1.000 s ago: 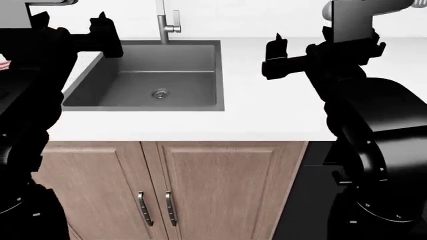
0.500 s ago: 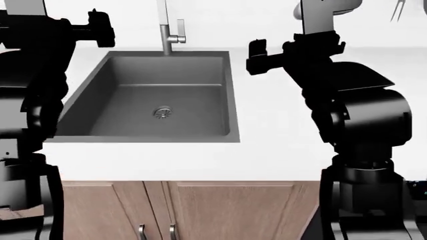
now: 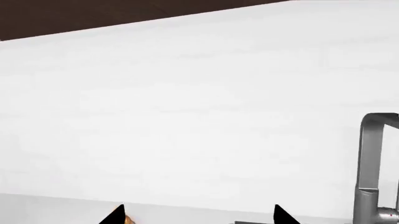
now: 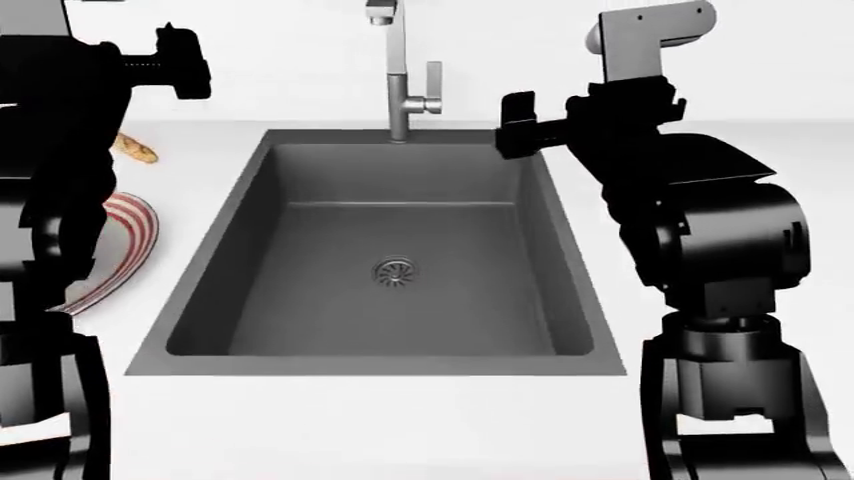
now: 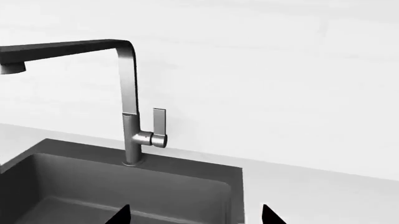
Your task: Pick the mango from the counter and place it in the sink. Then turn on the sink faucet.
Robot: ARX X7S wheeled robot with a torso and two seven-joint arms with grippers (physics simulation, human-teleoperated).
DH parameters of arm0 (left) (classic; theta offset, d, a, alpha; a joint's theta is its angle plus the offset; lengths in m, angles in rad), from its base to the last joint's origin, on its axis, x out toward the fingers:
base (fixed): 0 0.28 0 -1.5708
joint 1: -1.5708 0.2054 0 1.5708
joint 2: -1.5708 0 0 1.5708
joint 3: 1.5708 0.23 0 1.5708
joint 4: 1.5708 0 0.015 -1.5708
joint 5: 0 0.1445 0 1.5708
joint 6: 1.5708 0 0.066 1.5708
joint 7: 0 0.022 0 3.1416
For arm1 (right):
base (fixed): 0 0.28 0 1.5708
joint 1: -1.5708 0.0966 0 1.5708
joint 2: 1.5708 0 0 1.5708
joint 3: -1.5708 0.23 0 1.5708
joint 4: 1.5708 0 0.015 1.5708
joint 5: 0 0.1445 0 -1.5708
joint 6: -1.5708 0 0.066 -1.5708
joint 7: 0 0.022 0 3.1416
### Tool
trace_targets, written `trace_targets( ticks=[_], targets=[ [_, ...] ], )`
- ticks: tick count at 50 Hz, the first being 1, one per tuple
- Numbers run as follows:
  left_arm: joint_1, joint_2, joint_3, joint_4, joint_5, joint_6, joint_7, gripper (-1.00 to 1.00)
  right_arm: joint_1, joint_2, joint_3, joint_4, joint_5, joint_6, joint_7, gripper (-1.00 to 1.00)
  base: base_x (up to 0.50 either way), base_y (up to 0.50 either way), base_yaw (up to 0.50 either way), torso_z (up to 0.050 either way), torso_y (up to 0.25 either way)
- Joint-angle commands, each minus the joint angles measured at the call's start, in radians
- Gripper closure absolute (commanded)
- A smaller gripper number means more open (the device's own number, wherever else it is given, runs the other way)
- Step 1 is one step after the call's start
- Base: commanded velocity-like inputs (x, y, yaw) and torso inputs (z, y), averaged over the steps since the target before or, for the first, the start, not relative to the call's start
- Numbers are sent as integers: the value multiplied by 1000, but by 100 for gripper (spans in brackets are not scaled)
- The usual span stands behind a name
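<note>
The dark grey sink (image 4: 267, 300) with its round silver drain (image 4: 395, 271) lies in the middle of the white counter (image 4: 400, 430). The steel sink faucet (image 4: 398, 75) stands at its far rim, its lever (image 4: 433, 85) upright on the side. My left gripper (image 4: 180, 60) is open and empty, raised over the counter left of the sink. My right gripper (image 4: 514, 125) is open and empty above the sink's far right corner. The right wrist view shows the faucet (image 5: 130, 116), lever (image 5: 160, 123) and basin (image 5: 93, 186). The mango is out of view.
A red-and-white striped plate (image 4: 127, 235) lies left of the sink, partly behind my left arm. A small brown bread-like piece (image 4: 135, 149) lies beyond it. An orange-brown sliver (image 3: 128, 220) shows by one left fingertip. The white wall backs the counter.
The head view has come closer and higher over the counter, so the sink now looks larger and centred. The striped plate and brown piece have come into view at left. Both grippers stay raised and open.
</note>
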Motion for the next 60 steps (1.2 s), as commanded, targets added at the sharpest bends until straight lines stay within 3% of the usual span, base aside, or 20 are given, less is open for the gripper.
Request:
trace_targets(
  ticks=[1,36,48,53,60],
  targets=[
    [-2,-7,22,28,3,2,10,-100,14,6,1,54,5,-34,0,-100,352,426,0,0,0],
    [-33,-14,14,65,-15,-40,4,-100,24,18,-27,82,24,-68,-10,-100,490,222,0,0,1],
    [-33,-33,26,77,-10,-56,6,-100,35,15,-22,110,24,-99,6,-100,0,0,0,0,0],
    [-8,-67,21,184,-22,-143,5,-100,34,22,-22,99,25,-91,12,-100,0,0,0,0,0],
    [70,-140,-95,547,-122,-443,5,-100,22,31,-17,78,31,-80,18,-100,0,0,0,0,0]
  ],
)
